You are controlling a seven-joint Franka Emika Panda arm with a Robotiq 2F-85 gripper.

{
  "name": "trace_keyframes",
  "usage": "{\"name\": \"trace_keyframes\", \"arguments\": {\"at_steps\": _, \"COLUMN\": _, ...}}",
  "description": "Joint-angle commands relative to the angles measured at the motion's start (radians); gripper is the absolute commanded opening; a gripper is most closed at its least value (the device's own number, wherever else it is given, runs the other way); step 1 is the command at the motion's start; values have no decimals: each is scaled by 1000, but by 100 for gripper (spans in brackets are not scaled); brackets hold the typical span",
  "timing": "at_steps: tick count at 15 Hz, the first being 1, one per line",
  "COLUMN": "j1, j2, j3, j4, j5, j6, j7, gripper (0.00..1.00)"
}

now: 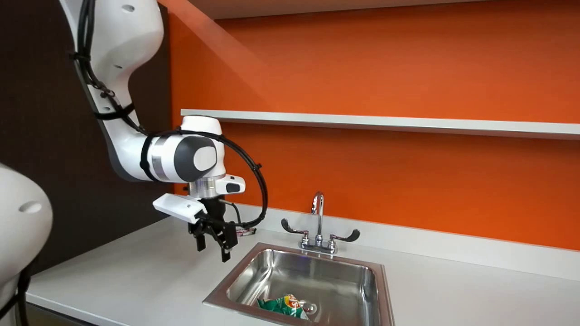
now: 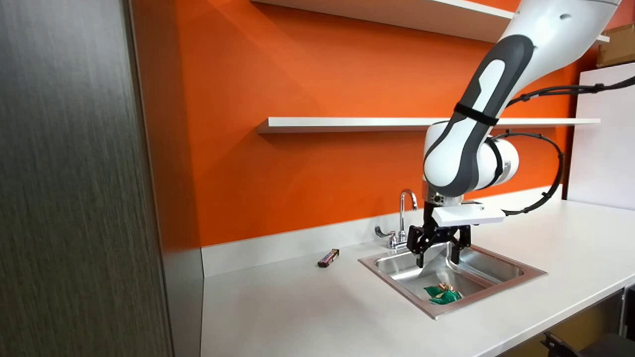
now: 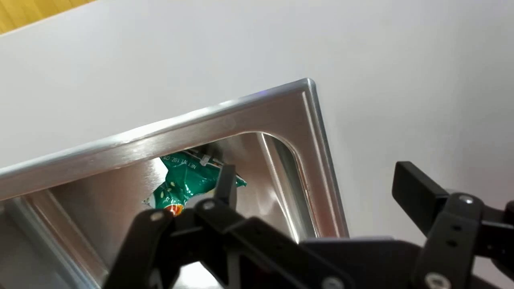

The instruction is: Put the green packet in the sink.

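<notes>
Green, crinkled and shiny, the small packet (image 1: pixel 278 305) lies inside the rectangular stainless-steel sink (image 1: pixel 337 274); with the black two-fingered claw (image 2: pixel 437 259) wide and holding nothing, placing looks done, so next it need only withdraw.

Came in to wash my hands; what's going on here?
A robot arm is by the sink, handling nothing right now: its gripper hangs open and empty, raised near the sink's edge. The green packet lies in the sink, so the job of putting it there looks done. A small wrapped bar lies on the counter.
</notes>
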State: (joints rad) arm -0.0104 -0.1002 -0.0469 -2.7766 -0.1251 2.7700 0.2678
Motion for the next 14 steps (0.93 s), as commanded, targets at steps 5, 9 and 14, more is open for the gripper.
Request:
{"name": "trace_keyframes", "arguments": {"at_steps": 5, "j1": 6, "j2": -229, "j3": 102, "j4": -8, "j5": 33, "j6": -255, "j7": 46, "gripper": 100}}
{"name": "trace_keyframes", "arguments": {"at_steps": 9, "j1": 0, "j2": -211, "j3": 107, "j4": 6, "j5": 45, "j6": -240, "j7": 27, "gripper": 100}}
{"name": "trace_keyframes", "arguments": {"at_steps": 14, "j1": 2, "j2": -219, "j3": 108, "j4": 6, "j5": 47, "j6": -245, "j7": 27, "gripper": 100}}
